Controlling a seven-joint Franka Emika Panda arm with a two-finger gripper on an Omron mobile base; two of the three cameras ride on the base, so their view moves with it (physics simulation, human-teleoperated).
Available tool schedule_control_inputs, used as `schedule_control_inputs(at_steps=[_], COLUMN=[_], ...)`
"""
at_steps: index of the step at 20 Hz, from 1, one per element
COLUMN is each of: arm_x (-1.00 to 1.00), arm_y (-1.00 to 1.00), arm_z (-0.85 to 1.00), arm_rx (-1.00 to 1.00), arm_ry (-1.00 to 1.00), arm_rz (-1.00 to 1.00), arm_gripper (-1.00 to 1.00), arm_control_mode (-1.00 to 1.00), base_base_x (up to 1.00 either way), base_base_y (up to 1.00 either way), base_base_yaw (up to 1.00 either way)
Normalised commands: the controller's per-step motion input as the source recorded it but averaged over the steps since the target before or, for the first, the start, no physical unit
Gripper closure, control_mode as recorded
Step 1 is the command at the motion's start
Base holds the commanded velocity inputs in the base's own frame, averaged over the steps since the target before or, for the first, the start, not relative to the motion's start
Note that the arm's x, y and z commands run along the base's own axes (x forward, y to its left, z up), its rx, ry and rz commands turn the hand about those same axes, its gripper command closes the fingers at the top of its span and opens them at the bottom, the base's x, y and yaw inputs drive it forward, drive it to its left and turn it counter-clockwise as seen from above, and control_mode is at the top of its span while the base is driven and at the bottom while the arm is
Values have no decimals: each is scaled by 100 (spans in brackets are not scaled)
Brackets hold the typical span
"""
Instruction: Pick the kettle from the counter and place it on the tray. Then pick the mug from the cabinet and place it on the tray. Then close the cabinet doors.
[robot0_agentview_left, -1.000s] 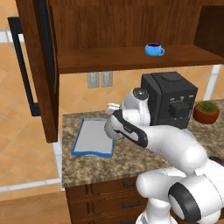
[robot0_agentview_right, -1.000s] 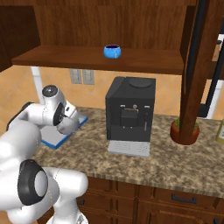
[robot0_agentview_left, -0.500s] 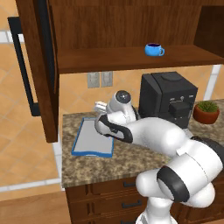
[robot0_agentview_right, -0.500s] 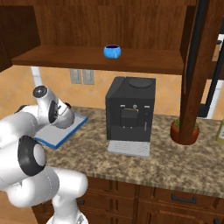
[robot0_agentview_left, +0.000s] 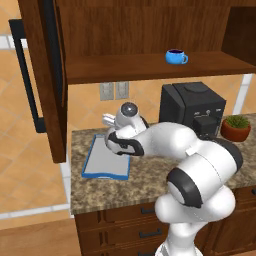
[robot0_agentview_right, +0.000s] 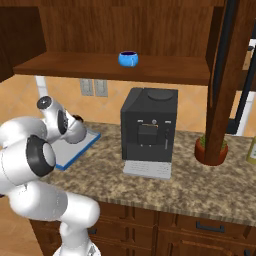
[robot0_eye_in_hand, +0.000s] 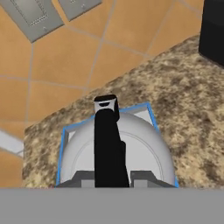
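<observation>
**Pincer holding the kettle directly above the tray**

Pincer (robot0_eye_in_hand: 113, 178) fingers are seen pressed against the two sides of the black top handle of the kettle (robot0_eye_in_hand: 144, 148), so the kettle is judged to be pinched and carried. In the hand view the silver dome sits straight below the pincer, with the handle's long axis running away from the camera, between the two fingertips.

The relation that matters for the coming move is kettle to tray. The blue rim of the tray (robot0_eye_in_hand: 151, 114) is seen framing the dome on the left, far and right sides, so the kettle is taken to be inside the tray's outline; whether its base already touches the grey floor cannot be told. In the left base view the tray (robot0_agentview_left: 97, 167) lies on the surface (robot0_agentview_left: 150, 177) just below the wrist.

A short straight lowering and a release are judged to be what remains of this step.

The mug (robot0_agentview_left: 175, 56) is well above the pincer and to its right, on the shelf of the cabinet (robot0_agentview_left: 150, 67), whose door (robot0_agentview_left: 47, 75) is swung out wide.
</observation>
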Motion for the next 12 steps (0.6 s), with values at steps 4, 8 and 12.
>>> schedule_control_inputs(at_steps=[4, 8, 12], arm_x=[17, 2, 3], arm_y=[0, 0, 0], arm_z=[-11, -4, -9], arm_rx=[1, 11, 10], arm_ry=[0, 0, 0], arm_rz=[-10, -5, -1], arm_gripper=[100, 100, 100], arm_control_mode=[-100, -100, -100], base_base_x=[0, 0, 0], base_base_y=[0, 0, 0], base_base_yaw=[0, 0, 0])
